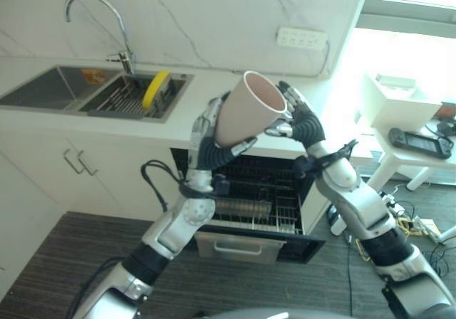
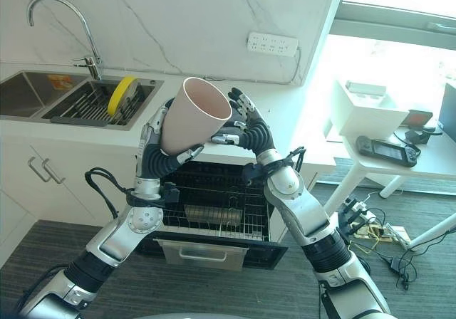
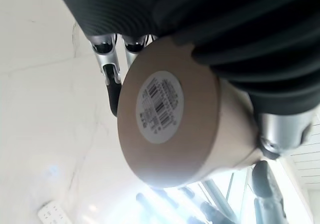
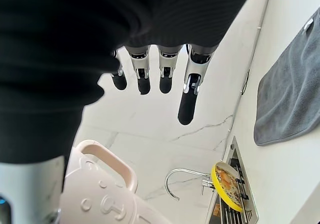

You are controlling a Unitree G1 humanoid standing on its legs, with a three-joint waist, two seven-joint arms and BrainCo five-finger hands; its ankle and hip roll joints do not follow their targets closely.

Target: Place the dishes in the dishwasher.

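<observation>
Two robot hands meet at one pale beige cup [image 1: 246, 110], held in the air above the open dishwasher [image 1: 249, 198] and tilted so its pinkish mouth faces up and right. A white barcode sticker sits on its flat base. Left hand [image 1: 206, 142] curls round the cup's body. Right hand [image 1: 296, 119] rests by the rim, fingers [image 4: 187, 101] nearly straight. One yellow plate [image 1: 154, 89] stands in the sink rack [image 1: 121, 102].

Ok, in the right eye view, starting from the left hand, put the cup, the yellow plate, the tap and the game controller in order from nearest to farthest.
1. Cup: held in the left hand itself, above the open dishwasher.
2. Yellow plate: upright in the sink rack, to the robot's left.
3. Tap: behind the sink, beyond the plate.
4. Game controller: on the white side table, far to the robot's right.
</observation>
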